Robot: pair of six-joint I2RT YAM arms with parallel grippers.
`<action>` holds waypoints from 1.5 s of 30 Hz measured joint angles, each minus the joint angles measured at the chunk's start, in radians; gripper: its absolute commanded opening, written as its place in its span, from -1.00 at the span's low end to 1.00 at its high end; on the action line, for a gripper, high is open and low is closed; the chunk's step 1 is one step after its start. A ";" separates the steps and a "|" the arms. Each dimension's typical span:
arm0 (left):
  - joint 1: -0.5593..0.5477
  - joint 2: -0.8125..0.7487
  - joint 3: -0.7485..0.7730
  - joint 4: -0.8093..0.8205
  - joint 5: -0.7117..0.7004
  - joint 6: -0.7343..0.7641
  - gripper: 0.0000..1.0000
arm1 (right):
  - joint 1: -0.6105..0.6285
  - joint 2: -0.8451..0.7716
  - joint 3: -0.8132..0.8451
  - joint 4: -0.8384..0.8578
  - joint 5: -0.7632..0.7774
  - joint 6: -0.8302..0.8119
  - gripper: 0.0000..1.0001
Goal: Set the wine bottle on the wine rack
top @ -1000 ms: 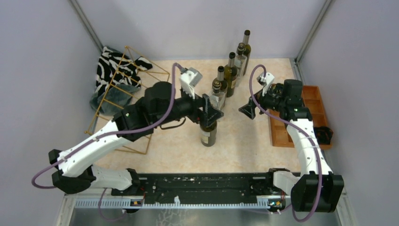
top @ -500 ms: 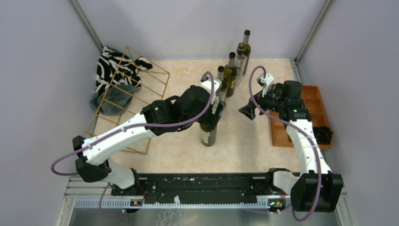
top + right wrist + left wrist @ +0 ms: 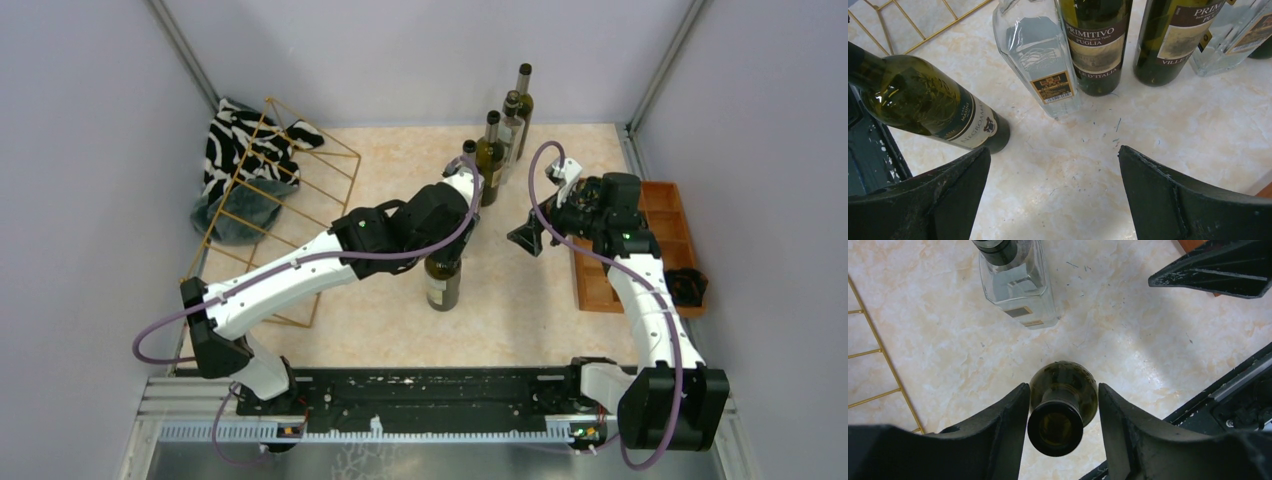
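A dark green wine bottle [image 3: 443, 285] stands upright on the marbled tabletop, right of the gold wire wine rack [image 3: 270, 190]. My left gripper [image 3: 455, 240] hangs over it. In the left wrist view, the left gripper [image 3: 1063, 390] has its jaws on either side of the bottle's open mouth [image 3: 1055, 427]. The left finger is against the rim, and a narrow gap shows on the right. My right gripper [image 3: 528, 238] hovers to the bottle's right, wide open and empty [image 3: 1054, 150]. The same bottle [image 3: 923, 107] sits at the left of the right wrist view.
A row of bottles [image 3: 490, 150] runs toward the back wall, and the nearest is a clear square one [image 3: 1018, 285]. An orange-brown wooden tray [image 3: 670, 230] lies at the right edge. A zebra-print cloth [image 3: 240, 150] sits behind the rack.
The left arm came down over the wine bottle. Its jaws narrowed around the neck. The right arm did not move.
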 measured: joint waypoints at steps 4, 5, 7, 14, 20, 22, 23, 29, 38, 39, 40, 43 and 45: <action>0.010 0.001 -0.007 -0.001 0.000 -0.002 -0.19 | 0.000 0.001 -0.006 0.005 -0.006 0.000 0.97; 0.012 0.001 -0.011 -0.002 0.001 -0.004 -0.34 | 0.000 0.001 -0.006 0.005 -0.006 0.000 0.97; 0.013 0.000 -0.020 0.003 0.008 -0.007 -0.75 | 0.000 0.001 -0.006 0.005 -0.009 0.000 0.97; 0.035 -0.032 -0.053 0.021 0.042 0.004 -1.00 | 0.000 0.001 -0.006 0.003 -0.029 -0.010 0.97; 0.148 -0.102 -0.096 0.040 0.238 0.037 -1.00 | 0.000 0.001 -0.006 -0.056 -0.161 -0.091 0.97; 0.191 -0.122 -0.103 0.060 0.314 0.045 -1.00 | 0.001 0.001 -0.006 -0.083 -0.209 -0.133 0.97; 0.206 -0.130 -0.106 0.070 0.343 0.050 -1.00 | 0.003 0.001 -0.006 -0.096 -0.231 -0.154 0.97; 0.239 -0.151 -0.126 0.156 0.505 0.058 -1.00 | 0.058 0.006 -0.034 -0.135 -0.336 -0.254 0.97; 0.306 -0.166 -0.242 0.315 0.681 -0.003 -1.00 | 0.146 0.029 -0.074 -0.147 -0.388 -0.298 0.97; 0.311 -0.166 -0.249 0.329 0.690 -0.010 -1.00 | 0.153 0.030 -0.077 -0.140 -0.386 -0.297 0.97; 0.314 -0.166 -0.253 0.339 0.698 -0.016 -1.00 | 0.158 0.032 -0.077 -0.138 -0.387 -0.296 0.97; 0.316 -0.167 -0.266 0.384 0.721 -0.038 -1.00 | 0.192 0.036 -0.080 -0.113 -0.385 -0.286 0.97; 0.316 -0.172 -0.279 0.412 0.734 -0.054 -1.00 | 0.229 0.040 -0.091 -0.093 -0.380 -0.278 0.97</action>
